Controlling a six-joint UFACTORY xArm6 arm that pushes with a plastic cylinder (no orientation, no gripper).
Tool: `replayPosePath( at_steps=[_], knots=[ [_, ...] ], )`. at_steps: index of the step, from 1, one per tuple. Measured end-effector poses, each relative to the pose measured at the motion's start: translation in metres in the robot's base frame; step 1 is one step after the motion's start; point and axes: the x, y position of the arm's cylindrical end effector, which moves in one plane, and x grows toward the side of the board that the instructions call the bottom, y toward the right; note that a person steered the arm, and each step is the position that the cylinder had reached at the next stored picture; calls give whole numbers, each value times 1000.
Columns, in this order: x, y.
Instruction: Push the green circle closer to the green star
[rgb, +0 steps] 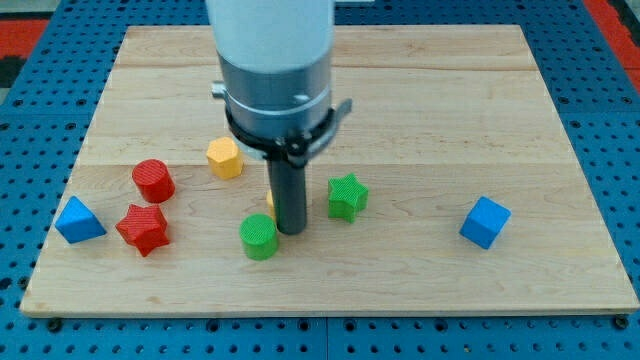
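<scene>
The green circle (259, 237) lies on the wooden board (420, 110) a little below the middle. The green star (347, 196) lies to its right and slightly higher, a short gap away. My tip (290, 229) stands between them, just right of the green circle and close to touching it, and left of the green star. The rod hides a small bit of yellow behind it.
A yellow hexagon (224, 158) lies up and left of the tip. A red circle (153, 180), a red star (143, 228) and a blue triangle (78, 221) lie at the view's left. A blue cube (485, 221) lies at the right.
</scene>
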Motion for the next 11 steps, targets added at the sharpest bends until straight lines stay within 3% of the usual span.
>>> replayPosePath(
  at_steps=[1,3,5,6,8,9,11],
  knots=[
    [-35,-10],
    [-26,-26],
    [-11,17],
    [-23,3],
    [5,-74],
    [28,-67],
    [38,83]
  ],
)
